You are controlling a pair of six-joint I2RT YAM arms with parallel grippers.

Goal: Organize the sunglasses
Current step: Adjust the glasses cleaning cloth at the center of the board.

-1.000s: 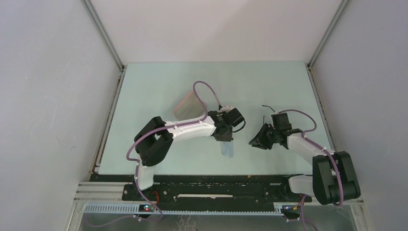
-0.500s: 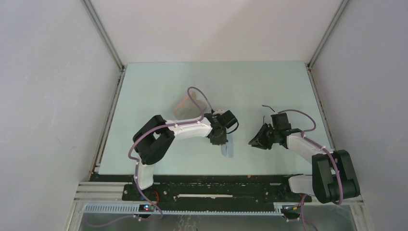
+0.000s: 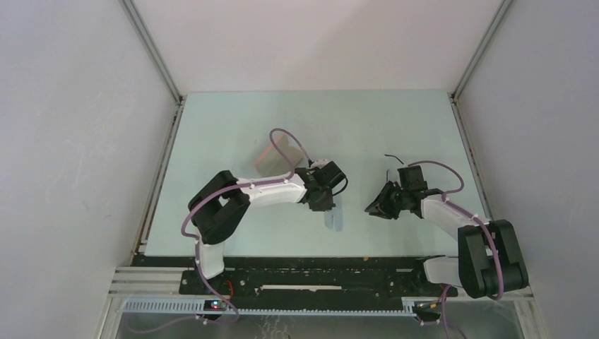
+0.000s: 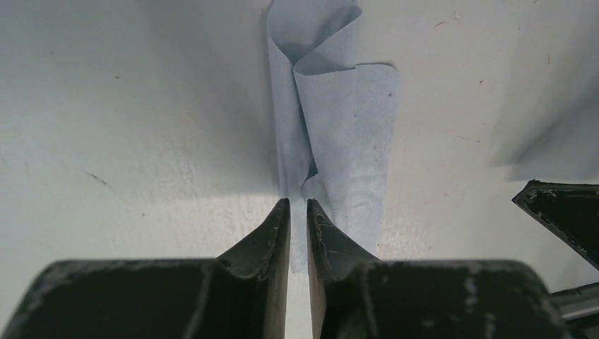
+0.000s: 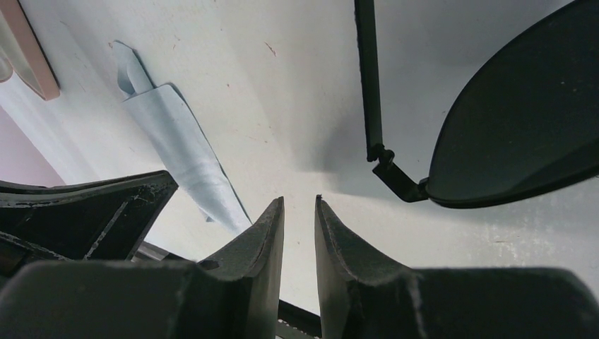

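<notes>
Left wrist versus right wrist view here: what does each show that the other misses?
Only the left wrist view shows the left gripper's narrow fingertip gap, at the edge of the blue cloth. Only the right wrist view shows the sunglasses and a corner of the pink case. Both show that cloth lying on the table.

White-shelled arms (image 3: 272, 191) with black joints and looping purple cables (image 3: 282, 135); left hand (image 4: 297, 203) has scuffed black wedge fingers (image 4: 265, 244).
</notes>
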